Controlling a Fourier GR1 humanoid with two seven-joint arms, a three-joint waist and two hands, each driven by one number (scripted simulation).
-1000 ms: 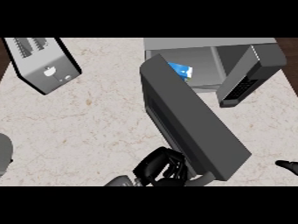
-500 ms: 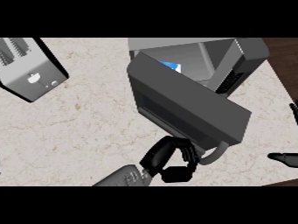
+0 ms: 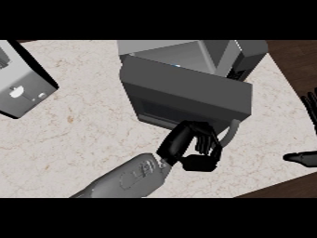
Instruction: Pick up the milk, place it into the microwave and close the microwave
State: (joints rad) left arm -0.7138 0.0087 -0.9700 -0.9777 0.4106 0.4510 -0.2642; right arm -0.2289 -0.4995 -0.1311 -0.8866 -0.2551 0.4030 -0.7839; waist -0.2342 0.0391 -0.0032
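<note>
A kitchen — marble-patterned bench carrying a grey microwave and a silver toaster, dark wood floor beyond.

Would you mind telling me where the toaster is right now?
In the head view the toaster stands at the counter's far left edge, left of the microwave and apart from it.
</note>
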